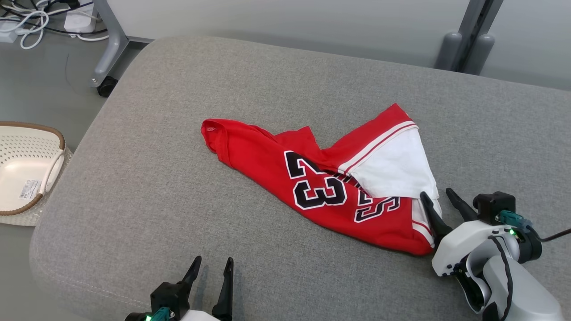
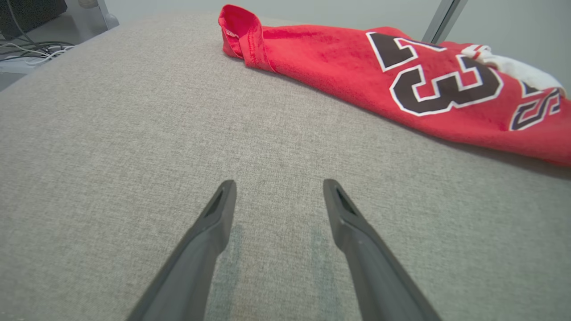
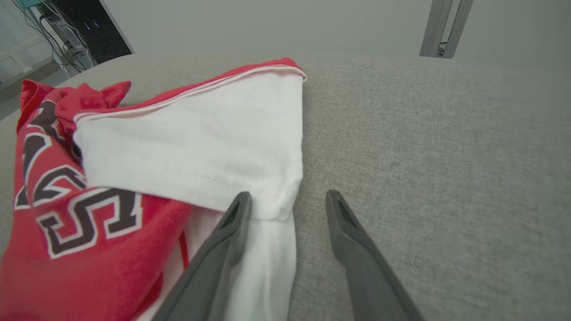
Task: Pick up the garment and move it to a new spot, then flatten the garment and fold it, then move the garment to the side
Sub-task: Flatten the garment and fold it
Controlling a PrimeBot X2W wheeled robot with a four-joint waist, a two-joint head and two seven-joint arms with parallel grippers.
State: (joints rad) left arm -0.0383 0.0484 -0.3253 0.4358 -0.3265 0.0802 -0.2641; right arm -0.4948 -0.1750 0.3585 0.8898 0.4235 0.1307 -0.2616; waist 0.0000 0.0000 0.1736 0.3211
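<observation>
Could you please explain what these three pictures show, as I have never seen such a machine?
It is a wheeled robot with two arms, each ending in two long dark fingers. One picture looks down from its head; the others look along each wrist. On the grey fabric cushion lies a crumpled red jersey with white panels and black numerals. The left gripper stands open over bare cushion, holding nothing. The right gripper is open at the jersey's white edge, one finger over the cloth, one beside it; nothing is gripped yet. A cream perforated plastic basket stands to the left.
</observation>
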